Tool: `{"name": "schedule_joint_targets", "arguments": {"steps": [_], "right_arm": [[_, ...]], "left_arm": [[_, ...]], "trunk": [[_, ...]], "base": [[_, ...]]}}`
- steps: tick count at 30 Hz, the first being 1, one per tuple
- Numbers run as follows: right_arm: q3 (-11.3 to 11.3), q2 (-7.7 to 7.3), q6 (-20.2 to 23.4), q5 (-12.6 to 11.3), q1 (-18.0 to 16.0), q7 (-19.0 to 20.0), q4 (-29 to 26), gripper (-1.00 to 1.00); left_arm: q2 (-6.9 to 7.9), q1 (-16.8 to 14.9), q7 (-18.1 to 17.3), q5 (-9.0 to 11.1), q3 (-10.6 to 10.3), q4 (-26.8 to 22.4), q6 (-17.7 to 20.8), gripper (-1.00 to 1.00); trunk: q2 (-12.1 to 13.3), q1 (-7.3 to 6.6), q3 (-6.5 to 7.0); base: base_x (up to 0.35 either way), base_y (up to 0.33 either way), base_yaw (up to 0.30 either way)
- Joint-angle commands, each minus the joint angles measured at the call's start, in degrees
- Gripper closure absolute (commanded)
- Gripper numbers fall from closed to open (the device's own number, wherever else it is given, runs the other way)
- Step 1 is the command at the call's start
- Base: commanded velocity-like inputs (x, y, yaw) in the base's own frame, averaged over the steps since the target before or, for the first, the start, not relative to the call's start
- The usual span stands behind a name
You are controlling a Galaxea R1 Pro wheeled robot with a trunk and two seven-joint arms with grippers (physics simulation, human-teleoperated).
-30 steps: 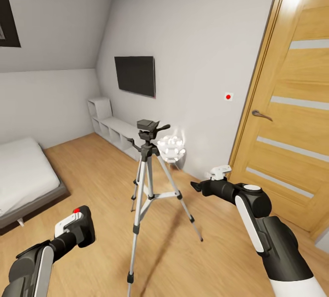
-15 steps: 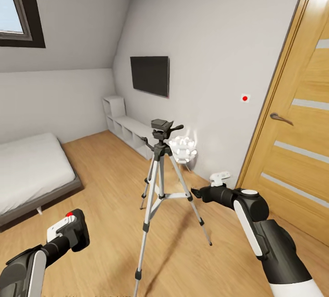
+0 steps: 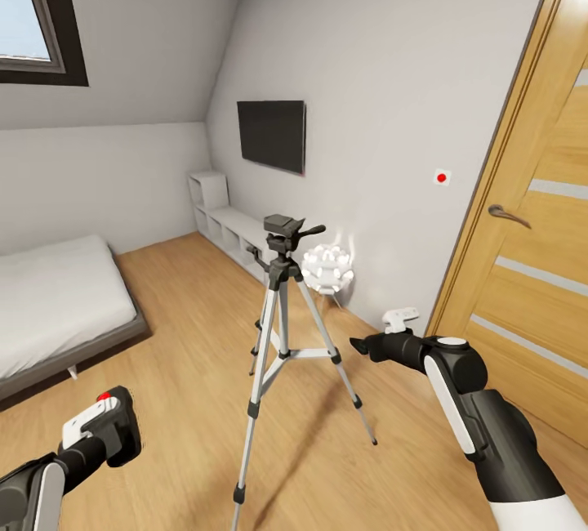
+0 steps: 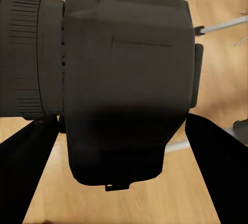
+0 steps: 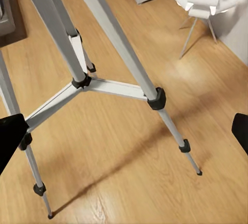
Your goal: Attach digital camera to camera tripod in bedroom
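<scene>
The left gripper [image 3: 102,429] pinches the digital camera [image 4: 124,79], its dark fingers [image 4: 26,172] pressed against both sides of the black body, whose ribbed lens barrel juts out sideways in the left wrist view. In the head view the digital camera [image 3: 114,433], a red button on its top, is held low above the wood floor [image 3: 188,368], well apart from the camera tripod [image 3: 282,335] and on its bed side. The right gripper [image 3: 363,345] hangs near the tripod on its door side, fingers spread and holding nothing; the right wrist view looks between them at the silver legs [image 5: 119,43] and black feet. The tripod stands upright on the floor, its black head bare, pan handle pointing toward the wall. Just behind it sits a white spiky lamp [image 3: 327,265]; beyond are a low white shelf [image 3: 224,225] and a wall-mounted screen [image 3: 272,135]. A grey bed [image 3: 57,310] lies away from the tripod under a skylight [image 3: 37,16], opposite the wooden door [image 3: 531,237].
</scene>
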Motion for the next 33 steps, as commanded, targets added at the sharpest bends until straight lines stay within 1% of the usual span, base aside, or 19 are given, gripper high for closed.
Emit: {"name": "schedule_joint_targets", "arguments": {"steps": [1,4,10,13,30,33], "right_arm": [[0.1,-0.05,0.3,-0.5,-0.1,-0.3,0.0,-1.00],[0.1,-0.05,0.3,-0.5,-0.1,-0.3,0.0,-1.00],[0.1,-0.05,0.3,-0.5,-0.1,-0.3,0.0,-1.00],[0.1,-0.05,0.3,-0.5,-0.1,-0.3,0.0,-1.00],[0.0,-0.05,0.3,-0.5,-0.1,-0.3,-0.1,-1.00],[0.0,0.00,0.1,-0.5,0.3,-0.4,0.0,-1.00]], "left_arm": [[-0.06,0.2,-0.2,0.5,0.5,-0.4,0.3,1.00],[-0.06,1.2,-0.2,0.5,1.5,-1.2,0.3,1.00],[-0.06,3.2,-0.2,0.5,3.3,-1.2,0.3,1.00],[-0.06,4.1,-0.2,0.5,3.3,-1.2,0.3,1.00],[-0.02,4.1,-0.2,0.5,3.4,-1.2,0.4,1.00],[0.22,4.1,-0.2,0.3,2.6,-0.2,0.5,1.00]], "trunk": [[-0.1,0.04,-0.13],[-0.1,0.04,-0.13],[-0.1,0.04,-0.13],[-0.1,0.04,-0.13],[-0.1,0.04,-0.13],[-0.1,0.04,-0.13]], "base": [[0.000,0.000,0.000],[0.000,0.000,0.000],[0.000,0.000,0.000],[0.000,0.000,0.000],[0.001,-0.001,0.000],[0.076,-0.076,0.000]]}}
